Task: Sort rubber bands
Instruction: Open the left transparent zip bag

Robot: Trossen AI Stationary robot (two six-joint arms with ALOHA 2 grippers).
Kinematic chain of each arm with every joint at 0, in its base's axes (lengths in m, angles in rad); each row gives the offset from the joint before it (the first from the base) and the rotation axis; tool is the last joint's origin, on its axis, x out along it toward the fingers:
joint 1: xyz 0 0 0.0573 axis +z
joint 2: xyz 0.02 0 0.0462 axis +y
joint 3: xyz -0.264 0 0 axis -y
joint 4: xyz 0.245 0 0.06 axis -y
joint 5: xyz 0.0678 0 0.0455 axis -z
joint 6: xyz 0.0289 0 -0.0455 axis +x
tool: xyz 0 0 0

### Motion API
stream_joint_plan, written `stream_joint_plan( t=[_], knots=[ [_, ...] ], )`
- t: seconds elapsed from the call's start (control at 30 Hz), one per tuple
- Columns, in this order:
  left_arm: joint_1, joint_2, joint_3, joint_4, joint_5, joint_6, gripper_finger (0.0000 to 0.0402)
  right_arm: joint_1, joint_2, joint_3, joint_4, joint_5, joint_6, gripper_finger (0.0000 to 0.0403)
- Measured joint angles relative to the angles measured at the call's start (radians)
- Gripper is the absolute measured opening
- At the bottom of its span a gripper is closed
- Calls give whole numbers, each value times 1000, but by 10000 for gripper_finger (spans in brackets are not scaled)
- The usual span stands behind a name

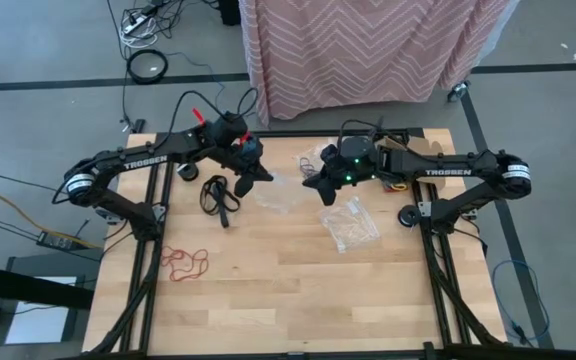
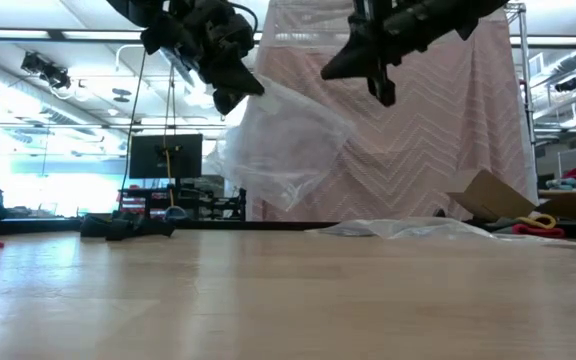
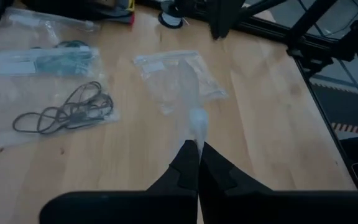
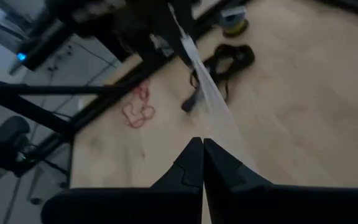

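A clear crinkly plastic bag [image 2: 283,150] hangs in the air between my two grippers, clear of the table. Only my left gripper [image 1: 255,168] is shut on it over the far middle of the table. Loose black rubber bands [image 1: 218,195] lie flat on the wood left of the bag, and red ones [image 1: 183,262] lie nearer the left near side. The left wrist view shows dark brown bands [image 3: 67,112] and teal-blue bands [image 3: 58,59] inside clear bags lying on the table. My left gripper [image 3: 197,149] pinches a gathered bit of the bag's plastic [image 3: 197,124] between its two shut fingers, slanting down from the left. The bag hangs below and beside the fingers, lifted clear. My right gripper [image 4: 202,144] holds nothing between its shut fingers, coming from the right. The bag hangs loose from the left gripper.
Another clear bag with pale contents [image 1: 351,225] lies right of centre, and a flat clear bag [image 3: 179,78] lies under the held one. A cardboard box [image 2: 488,195] sits at the far right. A pink-draped stand [image 1: 368,50] is beyond the far edge. Bare wood [image 1: 298,300] fills the near half.
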Motion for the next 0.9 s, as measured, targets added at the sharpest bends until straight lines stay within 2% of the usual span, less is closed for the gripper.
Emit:
stream_joint_plan(
  t=[0.2,0.3,0.43,0.6,0.9],
  knots=[
    [-8,0,0,10,10,-4,0,-15,44,-2,-1,-22,-30,0],
    [-15,0,2,7,21,-6,0,-27,99,-2,41,-77,-31,0],
    [-18,0,6,12,35,-8,0,-28,147,-2,94,-80,-19,0],
    [-18,0,6,10,36,-22,0,-22,146,-1,124,-71,-48,0],
    [-18,0,6,36,56,-26,0,-20,147,-2,90,-167,-186,12]
  ],
)
